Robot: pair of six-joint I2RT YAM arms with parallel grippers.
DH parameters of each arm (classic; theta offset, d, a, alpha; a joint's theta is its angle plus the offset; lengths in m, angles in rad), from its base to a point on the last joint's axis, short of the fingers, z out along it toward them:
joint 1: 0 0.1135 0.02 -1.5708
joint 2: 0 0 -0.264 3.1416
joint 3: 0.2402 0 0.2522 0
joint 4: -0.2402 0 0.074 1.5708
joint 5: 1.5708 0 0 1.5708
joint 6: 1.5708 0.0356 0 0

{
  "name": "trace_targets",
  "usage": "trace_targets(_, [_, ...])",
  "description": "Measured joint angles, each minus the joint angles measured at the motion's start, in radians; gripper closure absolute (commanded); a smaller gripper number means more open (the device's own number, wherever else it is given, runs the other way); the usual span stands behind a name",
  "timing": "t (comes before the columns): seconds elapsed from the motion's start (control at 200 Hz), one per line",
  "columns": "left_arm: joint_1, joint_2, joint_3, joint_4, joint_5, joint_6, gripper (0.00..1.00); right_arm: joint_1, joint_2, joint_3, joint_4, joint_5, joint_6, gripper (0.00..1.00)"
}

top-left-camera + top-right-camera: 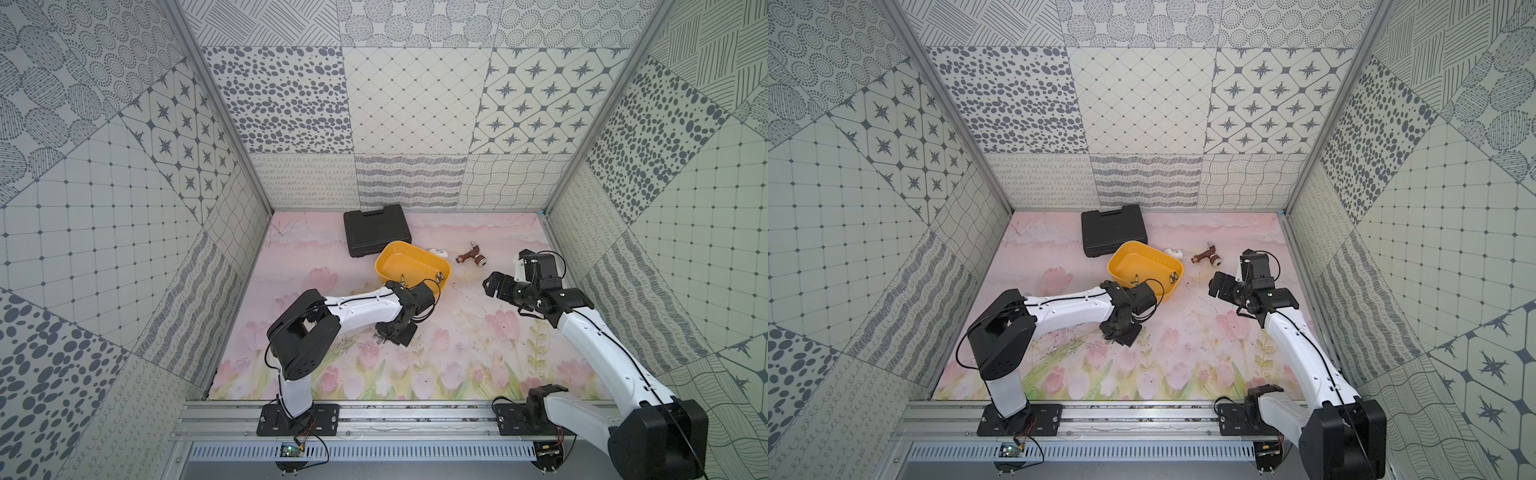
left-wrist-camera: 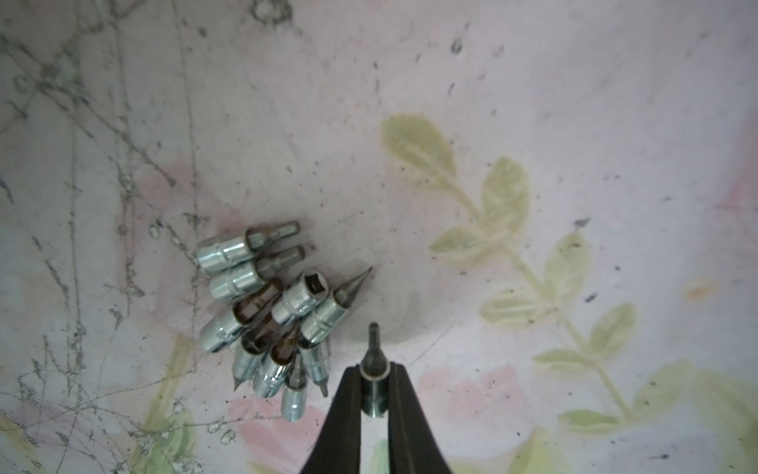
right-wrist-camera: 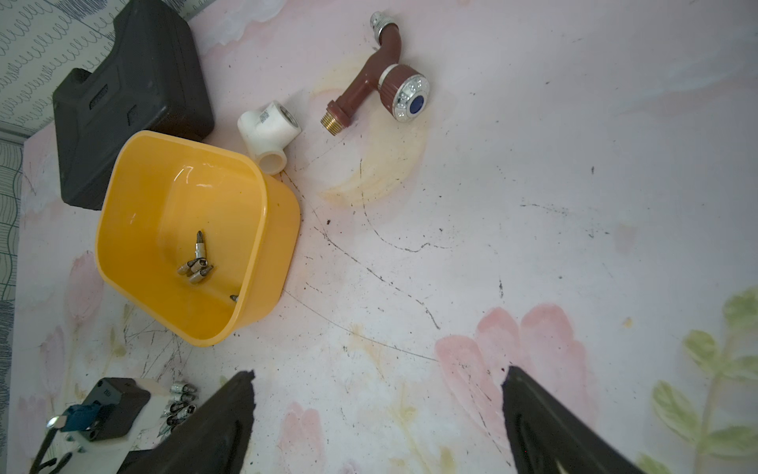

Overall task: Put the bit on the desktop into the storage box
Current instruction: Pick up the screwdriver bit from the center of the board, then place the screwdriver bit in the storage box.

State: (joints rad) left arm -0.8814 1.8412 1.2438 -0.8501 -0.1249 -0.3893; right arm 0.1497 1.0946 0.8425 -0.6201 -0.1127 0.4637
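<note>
In the left wrist view my left gripper (image 2: 375, 369) is shut on a bit (image 2: 374, 388), a silver base with a dark tip sticking out past the fingertips. Just beside it a pile of several silver bits (image 2: 270, 316) lies on the flowered desktop. Both top views show the left gripper (image 1: 395, 332) (image 1: 1119, 330) pointing down at the desktop, on the near side of the yellow storage box (image 1: 390, 253) (image 1: 1121, 257) (image 3: 279, 246). A few bits (image 3: 197, 262) lie inside the box. My right gripper (image 1: 492, 284) (image 3: 377, 377) hangs open and empty to the right of the box.
A black tool case (image 1: 376, 228) (image 3: 131, 102) lies closed behind the box near the back wall. A white pipe elbow (image 1: 438, 252) (image 3: 268, 131) and a brown tap (image 1: 471, 255) (image 3: 381, 86) lie to the right of the box. Patterned walls enclose three sides.
</note>
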Motion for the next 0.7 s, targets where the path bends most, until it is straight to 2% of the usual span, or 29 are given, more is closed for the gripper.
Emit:
trace_targets(0.36, [0.01, -0.1, 0.086, -0.027, -0.024, 0.027, 0.9, 0.0, 0.004, 0.008, 0.0, -0.008, 0.0, 0.04])
trace_targets(0.7, [0.102, -0.095, 0.275, -0.053, -0.053, 0.123, 0.9, 0.0, 0.01, 0.029, 0.004, -0.014, 0.0, 0.03])
